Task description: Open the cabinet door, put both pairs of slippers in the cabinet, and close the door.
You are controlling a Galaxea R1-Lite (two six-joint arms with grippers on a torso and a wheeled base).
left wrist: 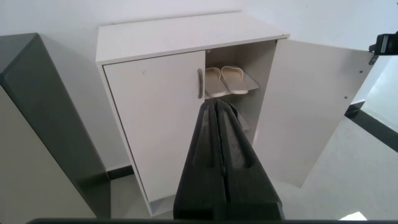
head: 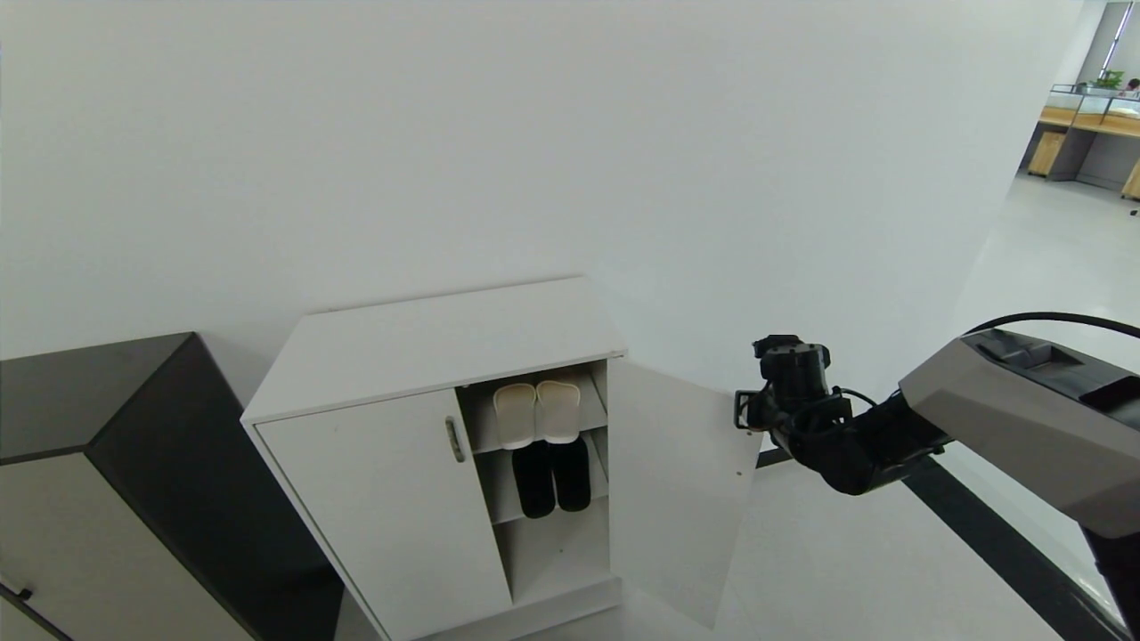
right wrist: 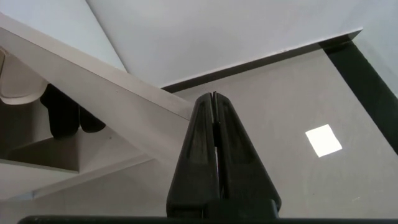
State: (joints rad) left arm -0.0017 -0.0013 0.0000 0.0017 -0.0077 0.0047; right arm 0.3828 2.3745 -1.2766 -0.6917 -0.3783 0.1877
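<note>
The white cabinet (head: 445, 338) stands against the wall with its left door (head: 383, 507) closed and its right door (head: 677, 481) swung open. A cream pair of slippers (head: 537, 411) lies on the top shelf, and a black pair (head: 552, 476) on the shelf below. My right gripper (head: 746, 409) is shut and empty, right at the open door's outer edge. In the right wrist view that gripper (right wrist: 214, 99) points past the door's edge (right wrist: 93, 81) toward the floor. My left gripper (left wrist: 216, 107) is shut and empty, held in front of the cabinet (left wrist: 180, 34), well back from the door handle (left wrist: 200, 83).
A dark cabinet (head: 107, 445) stands close on the left of the white one. A black stripe (head: 989, 534) runs across the pale floor on the right. Office desks (head: 1087, 133) stand far off at the back right.
</note>
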